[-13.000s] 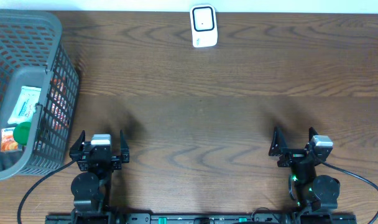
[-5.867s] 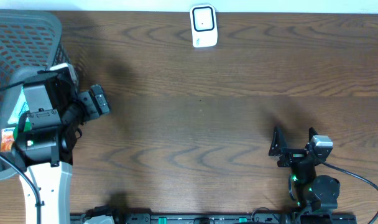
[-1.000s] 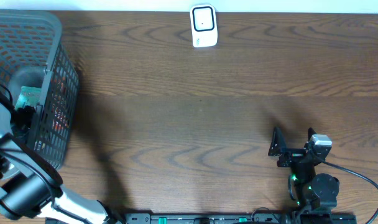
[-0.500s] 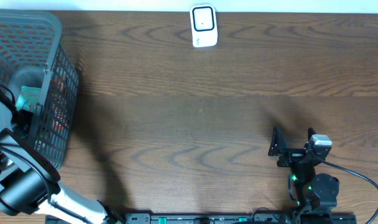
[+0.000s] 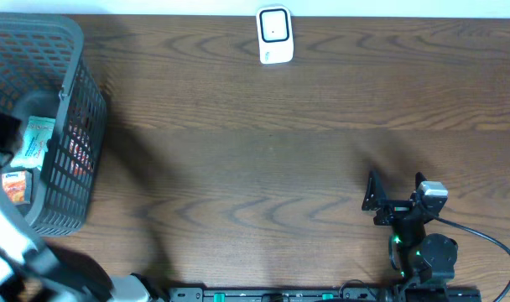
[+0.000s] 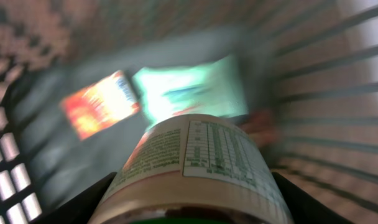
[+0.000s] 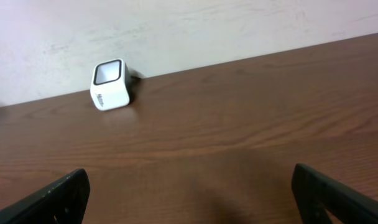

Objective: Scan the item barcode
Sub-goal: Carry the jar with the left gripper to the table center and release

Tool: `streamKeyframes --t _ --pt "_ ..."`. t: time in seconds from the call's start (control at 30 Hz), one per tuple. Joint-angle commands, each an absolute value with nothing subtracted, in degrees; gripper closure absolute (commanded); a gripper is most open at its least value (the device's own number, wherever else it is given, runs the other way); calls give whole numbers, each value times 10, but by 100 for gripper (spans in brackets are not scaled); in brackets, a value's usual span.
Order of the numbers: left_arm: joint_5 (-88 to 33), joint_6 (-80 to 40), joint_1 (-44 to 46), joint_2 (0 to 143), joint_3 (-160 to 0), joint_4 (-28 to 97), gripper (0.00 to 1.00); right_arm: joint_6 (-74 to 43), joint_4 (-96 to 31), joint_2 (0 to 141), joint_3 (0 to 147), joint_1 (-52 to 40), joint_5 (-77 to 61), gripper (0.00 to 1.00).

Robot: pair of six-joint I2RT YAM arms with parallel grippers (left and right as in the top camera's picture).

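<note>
- Gripping: left fingers point(image 6: 83, 202) clamped on jar point(image 6: 195, 168), inside basket point(image 5: 70, 50) at 9 o'clock.
- Right fingers point(image 7: 55, 196) apart, parked at 5 o'clock on bench point(image 5: 280, 168).
- Scanner point(image 5: 274, 35) at 12 o'clock, well apart from jar.
- Judged: grasp made; lift-out, carry and barcode scan outstanding.

You're looking at a mock shop checkout: a grey shopping basket point(image 5: 80, 134) of packaged goods point(image 5: 33, 143) and a white barcode scanner point(image 5: 274, 35) on a wooden worktop point(image 5: 280, 168).

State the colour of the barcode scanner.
The scanner is white with a dark window; right wrist view shows it best.
</note>
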State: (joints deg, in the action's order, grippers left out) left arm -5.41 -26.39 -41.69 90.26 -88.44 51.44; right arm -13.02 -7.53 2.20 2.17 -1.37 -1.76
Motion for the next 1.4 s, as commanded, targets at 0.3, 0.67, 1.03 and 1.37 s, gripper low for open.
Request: streamKeyframes --t 0.3,0.67,1.03,1.37 --pt "-408 -342 -307 707 -903 413 30 -132 -75 22 18 -23 -20 1" --pt "-275 -275 77 788 -855 427 30 -132 -75 22 18 -23 -20 1" --pt "-32 -351 255 978 -822 518 31 -132 -75 22 18 -23 -20 1" --pt "46 -663 281 1124 -818 483 30 -132 -75 22 18 -23 -20 1"
